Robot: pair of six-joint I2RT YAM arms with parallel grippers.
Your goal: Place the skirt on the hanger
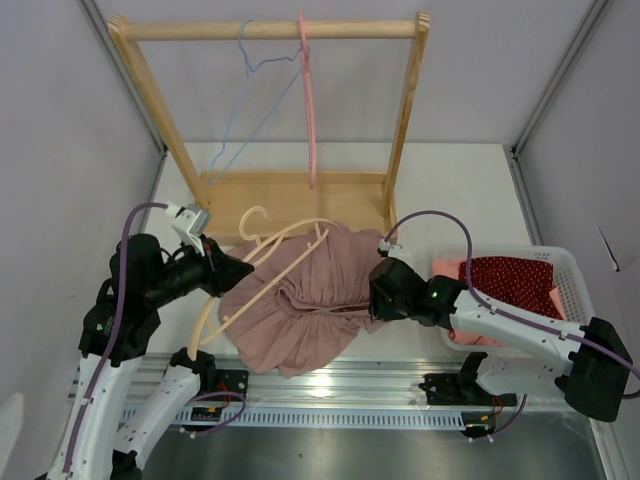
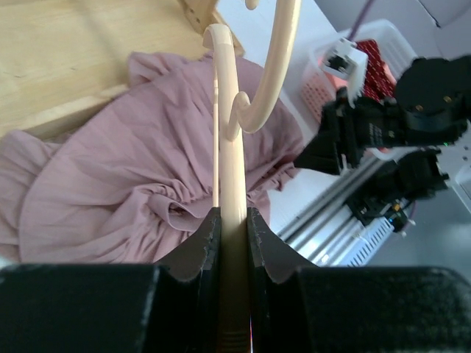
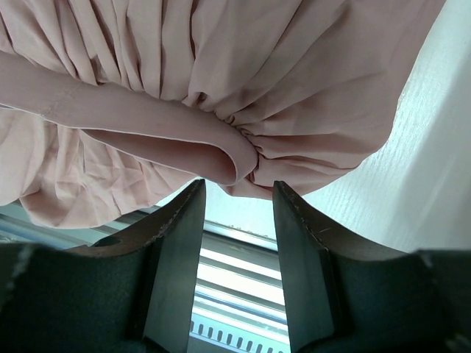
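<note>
A dusty-pink pleated skirt (image 1: 305, 300) lies crumpled on the table in front of the wooden rack. A cream hanger (image 1: 262, 265) is held in the air above its left part, hook toward the rack. My left gripper (image 1: 238, 270) is shut on the hanger's arm (image 2: 232, 184), seen clamped between both fingers in the left wrist view. My right gripper (image 1: 378, 290) is open at the skirt's right edge; in the right wrist view its fingers (image 3: 176, 243) stand just below the skirt's waistband fold (image 3: 221, 158), with nothing between them.
A wooden clothes rack (image 1: 270, 30) stands at the back with a blue hanger (image 1: 245, 90) and a pink hanger (image 1: 308, 100) on its bar. A white basket (image 1: 560, 265) holding red and coral clothes sits at the right. The metal rail (image 1: 330, 385) runs along the near edge.
</note>
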